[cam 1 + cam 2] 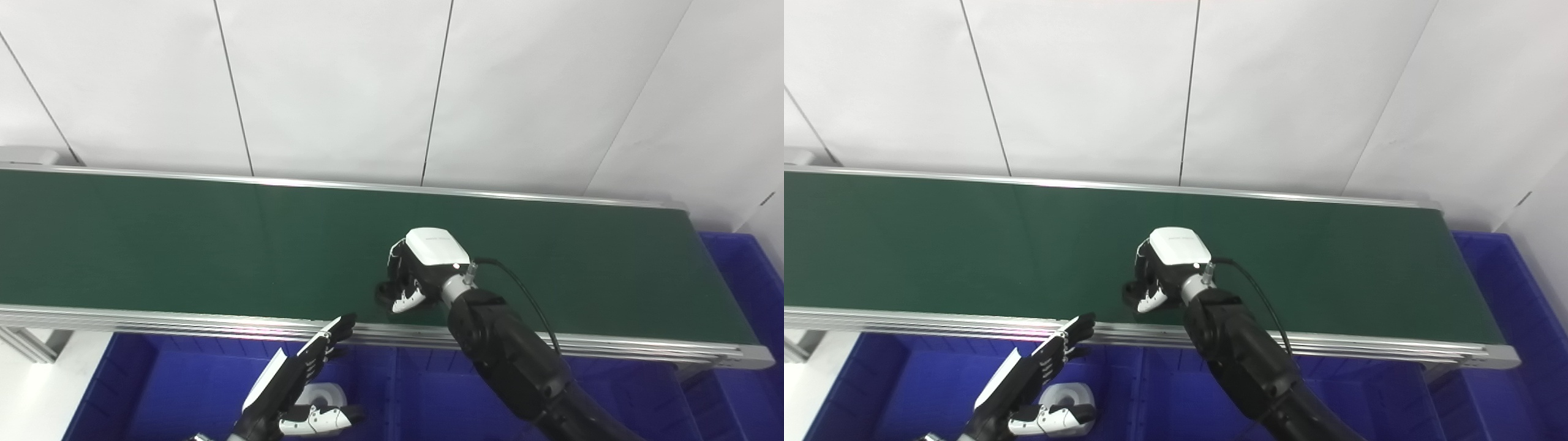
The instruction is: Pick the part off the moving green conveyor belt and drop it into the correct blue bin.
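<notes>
The left hand [288, 380] hangs with fingers spread and holding nothing over the blue bin [153, 392], while the right hand [1157, 275] curls down on the green conveyor belt [184, 245] around a dark part I cannot make out, so belt motion could slide it free.
</notes>
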`<act>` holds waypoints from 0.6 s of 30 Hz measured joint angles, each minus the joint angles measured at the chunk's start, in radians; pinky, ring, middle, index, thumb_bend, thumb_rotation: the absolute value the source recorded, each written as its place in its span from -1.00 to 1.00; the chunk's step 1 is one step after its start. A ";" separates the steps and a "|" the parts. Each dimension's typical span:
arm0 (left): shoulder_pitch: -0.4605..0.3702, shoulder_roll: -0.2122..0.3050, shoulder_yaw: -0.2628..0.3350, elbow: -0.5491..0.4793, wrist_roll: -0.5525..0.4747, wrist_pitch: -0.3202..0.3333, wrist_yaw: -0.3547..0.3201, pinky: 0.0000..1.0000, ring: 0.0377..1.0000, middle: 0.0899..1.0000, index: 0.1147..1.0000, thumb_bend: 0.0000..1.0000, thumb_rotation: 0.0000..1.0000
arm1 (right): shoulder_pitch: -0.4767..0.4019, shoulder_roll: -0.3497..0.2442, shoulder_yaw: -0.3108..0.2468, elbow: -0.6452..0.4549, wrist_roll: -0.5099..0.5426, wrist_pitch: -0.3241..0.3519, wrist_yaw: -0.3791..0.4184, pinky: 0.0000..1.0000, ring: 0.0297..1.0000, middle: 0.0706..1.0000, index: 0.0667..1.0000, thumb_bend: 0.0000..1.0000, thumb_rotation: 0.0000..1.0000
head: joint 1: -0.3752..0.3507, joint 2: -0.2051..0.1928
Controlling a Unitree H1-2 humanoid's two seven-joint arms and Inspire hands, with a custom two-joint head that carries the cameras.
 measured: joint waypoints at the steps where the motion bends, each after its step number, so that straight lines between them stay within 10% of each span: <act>1: 0.000 0.000 0.000 0.000 0.000 0.000 0.000 0.79 0.90 0.90 0.84 0.63 -0.18 | 0.003 -0.004 0.005 0.001 -0.009 -0.010 -0.016 -0.38 -0.21 -0.05 -0.07 0.03 -1.00 | 0.000 0.000; 12: 0.000 0.001 0.000 0.000 -0.009 0.006 -0.001 0.78 0.91 0.92 0.85 0.63 -0.17 | 0.064 -0.023 -0.021 -0.019 -0.048 -0.050 -0.155 -0.62 -0.21 -0.11 -0.06 0.03 -1.00 | -0.003 0.005; 18: -0.002 0.003 0.001 -0.001 -0.019 0.011 -0.002 0.76 0.89 0.91 0.84 0.63 -0.18 | 0.177 -0.020 -0.042 -0.237 -0.038 -0.030 -0.059 -0.47 -0.32 -0.15 0.02 0.02 -1.00 | -0.003 0.006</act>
